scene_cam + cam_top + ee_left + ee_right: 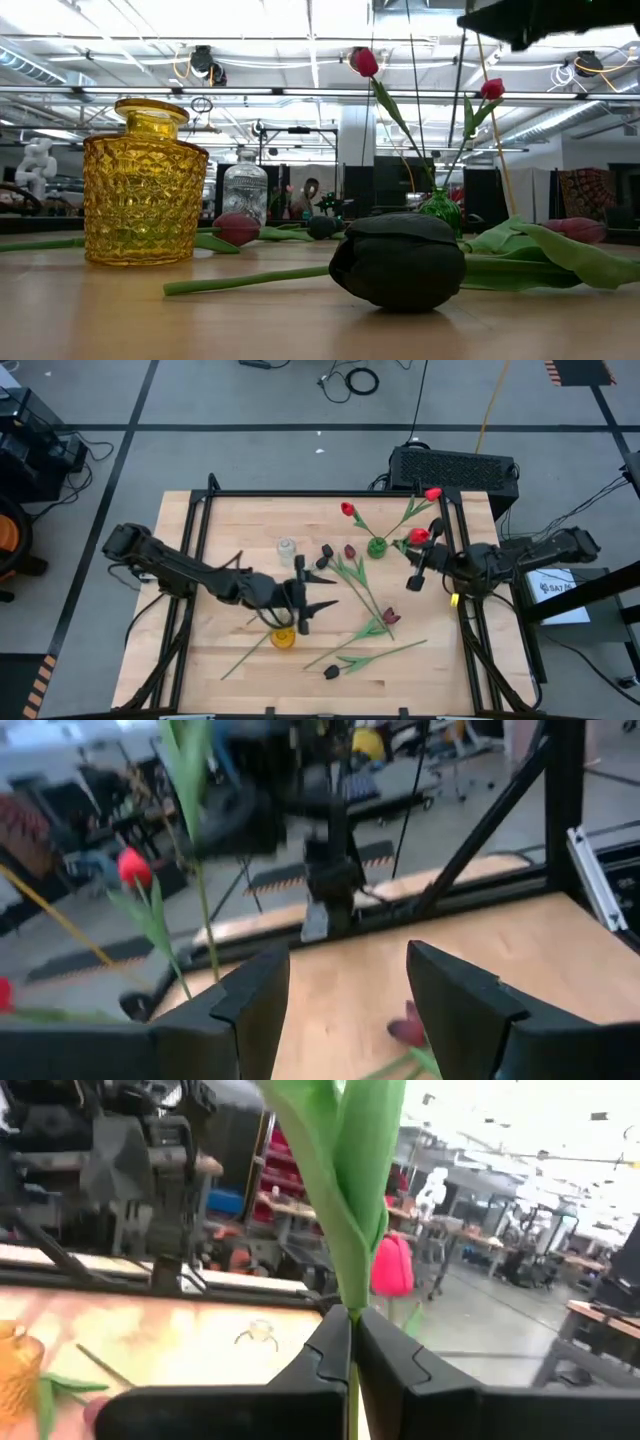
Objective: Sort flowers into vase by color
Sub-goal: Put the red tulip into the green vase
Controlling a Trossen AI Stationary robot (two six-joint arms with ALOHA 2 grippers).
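Note:
My right gripper (415, 575) is shut on a red tulip (392, 1265) just right of the green vase (377, 547), which holds two red tulips (365, 62). My left gripper (350, 965) stands open and holds nothing, above the yellow vase (283, 638) at the table's middle. A clear vase (287, 547) stands farther back. Maroon tulips (388, 617) and black tulips (400, 260) lie flat on the table on their stems and heads. My right gripper pinches the red tulip's green stem (352, 1315) between its two fingertips, just below a broad leaf (360, 1170). The fingers come roughly level from the table's right side and lie across the stem. The stem and head stand clear of the table beyond the fingers.
Loose tulips (350, 550) lie scattered between the vases and toward the near edge. A black metal frame (200, 510) runs along the table's sides and back. A black box (455, 465) sits behind the far right corner. Bare wood shows at the far left.

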